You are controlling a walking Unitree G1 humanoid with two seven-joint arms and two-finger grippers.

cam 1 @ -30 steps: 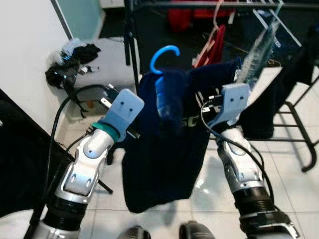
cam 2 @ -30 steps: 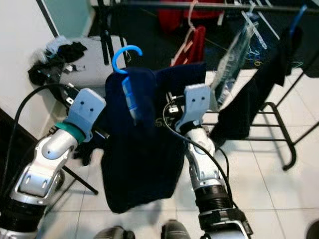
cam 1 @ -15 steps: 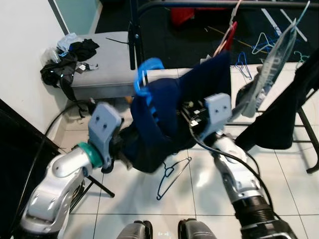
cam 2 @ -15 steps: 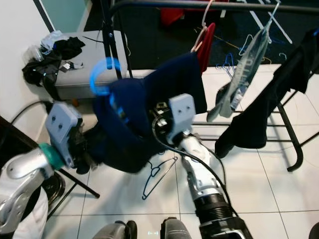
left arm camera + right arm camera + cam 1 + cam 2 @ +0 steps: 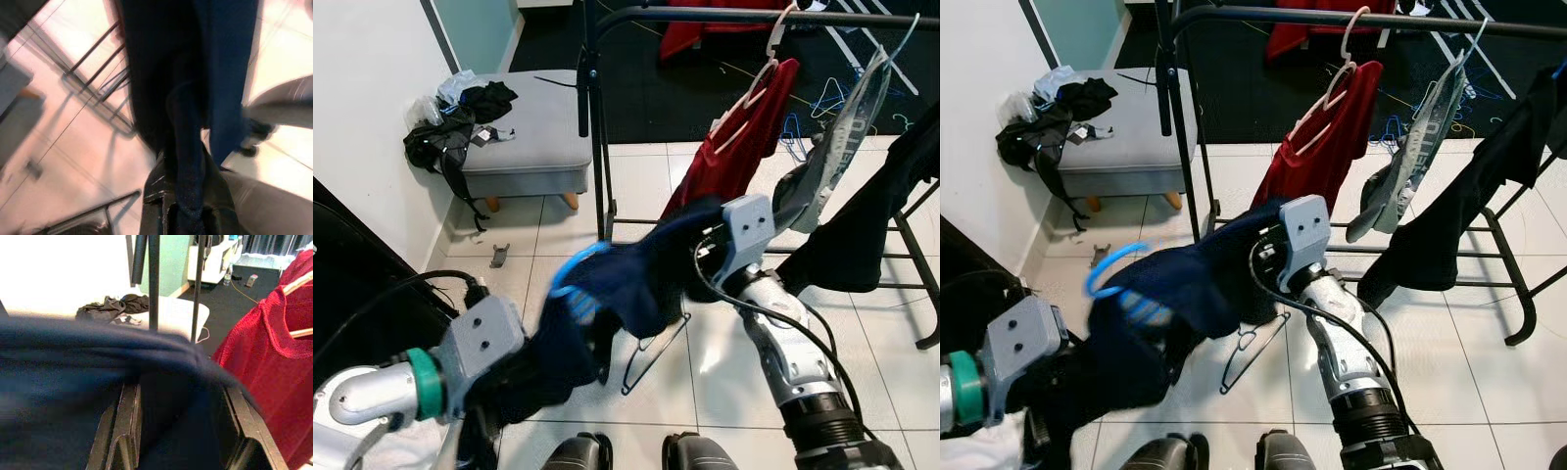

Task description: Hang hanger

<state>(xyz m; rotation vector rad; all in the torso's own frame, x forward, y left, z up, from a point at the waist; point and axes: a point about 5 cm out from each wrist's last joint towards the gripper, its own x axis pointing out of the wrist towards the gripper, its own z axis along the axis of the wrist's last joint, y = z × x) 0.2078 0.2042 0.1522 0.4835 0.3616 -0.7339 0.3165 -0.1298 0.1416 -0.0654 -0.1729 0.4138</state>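
A navy garment on a blue hanger is stretched low between my two arms, with the hanger's hook pointing left. At the lower left, my left gripper is shut on a fold of the navy cloth. The cloth also lies across my right gripper, whose fingers stand wide apart. The black rack bar runs across the top, well above the hanger. A red shirt hangs from it on a pale hanger.
On the rack's right side hang a translucent grey garment and a dark one. A grey ottoman with a pile of clothes stands at the back left. A black wire hanger lies on the tiles.
Both arms have come down; the navy garment and blue hanger dropped from upright in front of the rack to low and tipped to the left. The left arm swung down and left.
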